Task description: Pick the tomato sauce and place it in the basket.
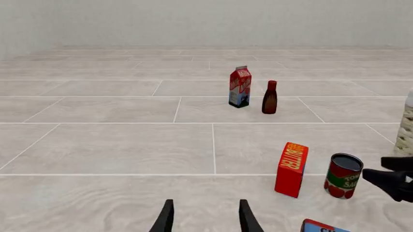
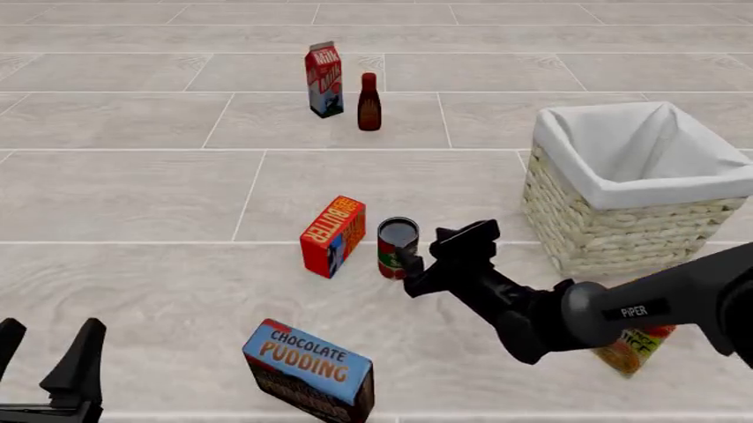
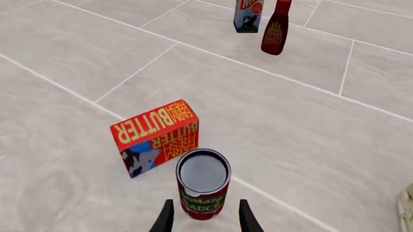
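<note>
Tomato sauce [image 2: 397, 248] is standing upright on the tiled surface [image 2: 141, 194], mid-scene in the front view, just right of the butter box [image 2: 331, 235], which is sitting at its 9 o'clock, close but apart.

Right gripper [image 3: 203, 218] is sitting with jaws spread, one finger on each side of the can's lower body in the right wrist view; contact isn't discernible, nothing is being pinched. In the front view the right arm is coming in from 4 o'clock, with its gripper right at the can's right side.

Basket [image 2: 588, 229] is sitting at the can's 2 o'clock, well apart, white lining [image 2: 636, 150] folded over the rim.

Left gripper [image 2: 45, 366] is hanging low at the front view's 8 o'clock corner, fingers spread, holding nothing, well away from the can.

Other items:
- Milk carton [image 2: 324, 79] and dark bottle with red cap [image 2: 369, 102] are standing side by side at the can's 12 o'clock, far back.
- Chocolate pudding box [image 2: 309, 370] is lying at the can's 7 o'clock.
- An orange package [image 2: 636, 348] is showing partly behind the right arm, at 4 o'clock; label unreadable.
</note>
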Robot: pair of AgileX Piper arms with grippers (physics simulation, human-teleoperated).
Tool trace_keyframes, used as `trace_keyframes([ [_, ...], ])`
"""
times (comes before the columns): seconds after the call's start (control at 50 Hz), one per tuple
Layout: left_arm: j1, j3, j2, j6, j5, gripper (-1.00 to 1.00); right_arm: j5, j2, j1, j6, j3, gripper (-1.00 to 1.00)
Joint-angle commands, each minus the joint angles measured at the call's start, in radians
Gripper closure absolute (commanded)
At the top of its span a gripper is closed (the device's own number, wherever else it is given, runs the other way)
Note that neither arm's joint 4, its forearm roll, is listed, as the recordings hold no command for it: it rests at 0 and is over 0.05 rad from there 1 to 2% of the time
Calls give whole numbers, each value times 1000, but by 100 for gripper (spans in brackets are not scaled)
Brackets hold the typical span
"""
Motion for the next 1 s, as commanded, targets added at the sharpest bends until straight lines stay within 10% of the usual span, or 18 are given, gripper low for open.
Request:
trace_keyframes([
  [0.02, 0, 0, 0, 0, 0, -100, -1, 33, 5, -3, -16, -100],
  [1.0, 0, 0, 0, 0, 0, -100, -9, 155, 7, -12, -70, -100],
])
